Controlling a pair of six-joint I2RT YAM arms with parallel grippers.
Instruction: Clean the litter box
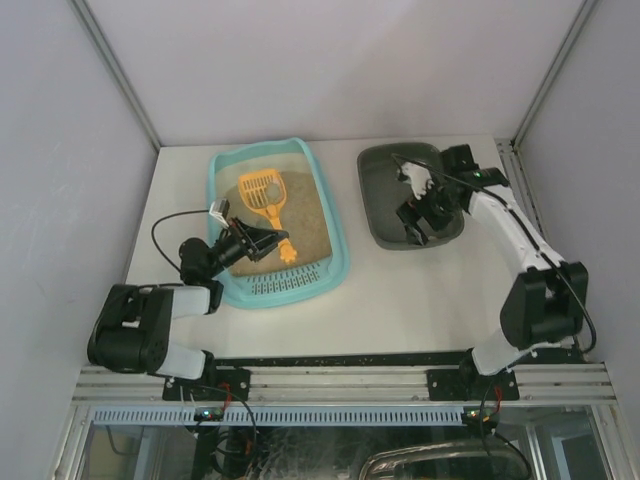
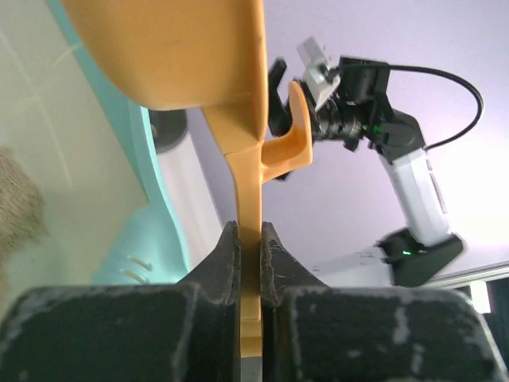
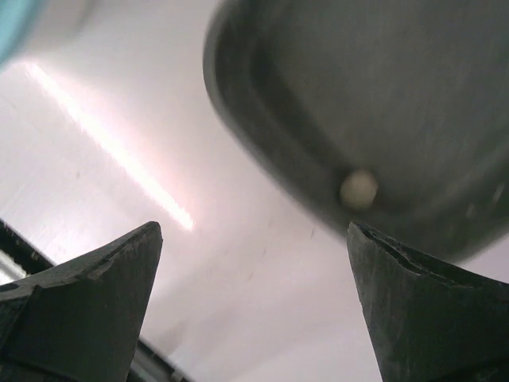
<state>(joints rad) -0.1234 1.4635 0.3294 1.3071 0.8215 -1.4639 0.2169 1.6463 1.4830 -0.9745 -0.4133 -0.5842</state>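
- Your left gripper [image 1: 268, 240] squeezes the handle of the orange plastic scoop [image 1: 262, 190], right over the big light-teal plastic litter box [image 1: 285, 288] on the left of the table [image 1: 400, 300].
- Your right gripper [image 3: 254, 231] has its fingers apart, above the dark grey plastic tray [image 3: 398, 95].

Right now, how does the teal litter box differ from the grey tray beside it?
The litter box is light teal; the grey tray is dark. The litter box is larger than the grey tray. The litter box has sandy litter in it and an orange scoop held above it; the grey tray shows just a small pale ball. Both are rounded rectangular trays on the table.
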